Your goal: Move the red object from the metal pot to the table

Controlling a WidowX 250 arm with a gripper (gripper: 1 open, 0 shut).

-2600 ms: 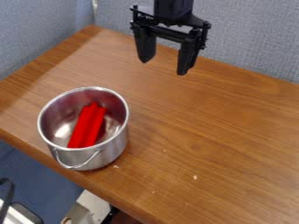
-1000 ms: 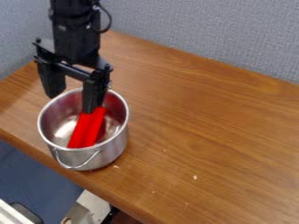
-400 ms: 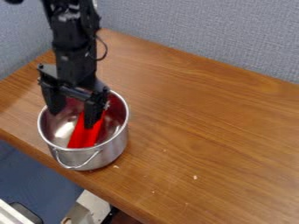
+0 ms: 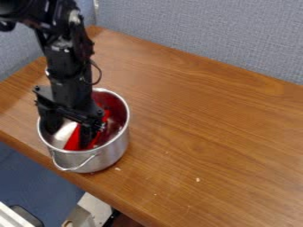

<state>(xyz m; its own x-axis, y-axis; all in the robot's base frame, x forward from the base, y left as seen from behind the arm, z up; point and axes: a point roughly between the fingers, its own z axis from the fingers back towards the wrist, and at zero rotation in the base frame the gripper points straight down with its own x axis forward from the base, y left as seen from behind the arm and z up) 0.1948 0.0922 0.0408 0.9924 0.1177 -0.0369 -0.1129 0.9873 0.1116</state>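
At the left edge of the counter point(image 4: 207, 133), metal pot point(image 4: 89, 160) stands upright, wire handle point(image 4: 78, 168) hanging down its near side. Black gripper point(image 4: 73, 133) reaches down inside the rim, fingers spread. Red block point(image 4: 73, 140) lies in the pot, partly hidden by the gripper; contact between them unclear.

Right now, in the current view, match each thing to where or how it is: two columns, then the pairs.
1. red block
2. metal pot
3. gripper
4. wall

A. jaws open, reaching down into the pot
B. behind the table
C. inside the pot
D. near the table's edge, wire handle on its side

1-C; 2-D; 3-A; 4-B
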